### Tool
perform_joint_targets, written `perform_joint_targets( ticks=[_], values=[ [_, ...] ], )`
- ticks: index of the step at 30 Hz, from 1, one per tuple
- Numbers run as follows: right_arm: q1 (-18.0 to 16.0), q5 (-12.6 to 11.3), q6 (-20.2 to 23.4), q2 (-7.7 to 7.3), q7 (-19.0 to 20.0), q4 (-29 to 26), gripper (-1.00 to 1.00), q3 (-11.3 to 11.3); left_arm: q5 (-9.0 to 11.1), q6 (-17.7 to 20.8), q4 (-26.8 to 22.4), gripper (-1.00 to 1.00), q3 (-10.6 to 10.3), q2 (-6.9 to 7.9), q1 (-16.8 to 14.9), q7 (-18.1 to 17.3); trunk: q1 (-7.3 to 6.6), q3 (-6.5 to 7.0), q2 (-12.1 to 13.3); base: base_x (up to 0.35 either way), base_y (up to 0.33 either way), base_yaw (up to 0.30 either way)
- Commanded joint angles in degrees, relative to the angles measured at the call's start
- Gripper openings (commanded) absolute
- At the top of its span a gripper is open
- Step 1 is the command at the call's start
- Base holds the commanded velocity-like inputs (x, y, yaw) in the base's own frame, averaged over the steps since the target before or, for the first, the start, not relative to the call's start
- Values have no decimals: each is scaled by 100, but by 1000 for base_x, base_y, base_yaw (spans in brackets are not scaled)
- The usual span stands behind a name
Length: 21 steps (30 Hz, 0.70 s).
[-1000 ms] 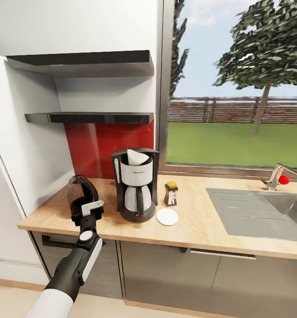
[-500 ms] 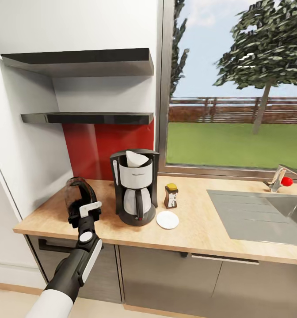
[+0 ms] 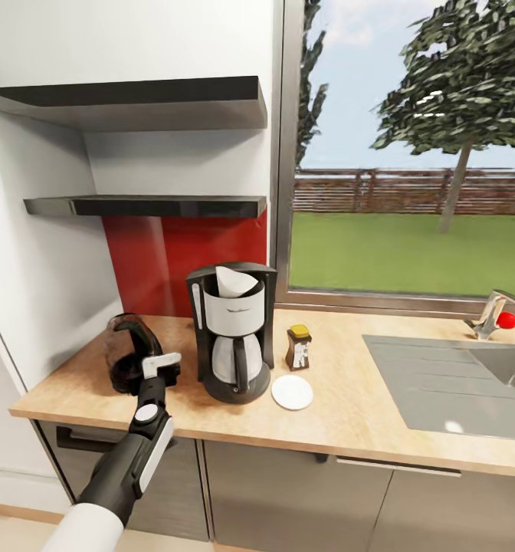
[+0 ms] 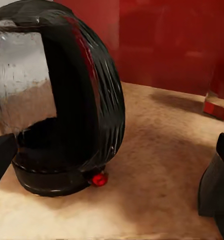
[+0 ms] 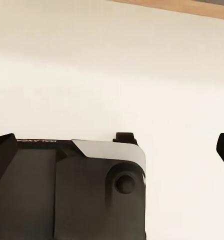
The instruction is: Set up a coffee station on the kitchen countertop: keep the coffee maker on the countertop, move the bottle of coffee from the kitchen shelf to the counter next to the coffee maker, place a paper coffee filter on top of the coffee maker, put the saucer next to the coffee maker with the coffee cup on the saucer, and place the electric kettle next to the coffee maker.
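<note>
Kettle (image 3: pixel 132 353) sits at the left end of the countertop (image 3: pixel 349 414), upright on its black base, with the left gripper (image 3: pixel 162 366) just in front of its handle side. The left arm reaches up from the lower left of the head view, forearm rising toward the counter edge and the wrist levelled at the kettle's lower half. In the left wrist view the kettle (image 4: pixel 57 100) stands off to one side and the two dark fingertips (image 4: pixel 2 157) sit wide apart at the frame edges with nothing between them, so the gripper is released. Its fingers are hard to make out in the head view, where the wrist body covers them and part of the kettle's base.

Right of the kettle, well apart, stands the coffee maker (image 3: pixel 231 330), with the filter (image 3: pixel 233 282) resting in its open top. Much of the filter shows. Beside the maker's right side is the coffee bottle (image 3: pixel 298 346), and the saucer (image 3: pixel 292 392) lies just in front of it, bare. Above, the shelf (image 3: pixel 146 205) is cut off at its left end by the white wall panel.

The right wrist view shows the right gripper (image 5: pixel 112 150) with dark fingertips spread over pale floor and a dark part of the robot; its jaws are apart and grasp nothing.
</note>
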Motion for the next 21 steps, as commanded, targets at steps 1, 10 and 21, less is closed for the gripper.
perform_joint_targets(
  ticks=[1, 10, 21],
  values=[
    [-1, 59, -3, 2, -21, 2, 100, -48, 32, 26, 12, 100, -9, 14, -1, -39, 2, -2, -5, 6, 0, 0],
    [-1, 68, -5, -25, -17, 4, 100, -49, 29, 1, 131, 100, 25, 70, 1, -299, 2, -2, -5, 30, 0, 0],
    [-1, 68, -6, -40, -17, 4, 100, -49, 27, -50, 327, 100, 27, 71, 17, -291, 2, -2, -5, 44, 0, 0]
  ],
)
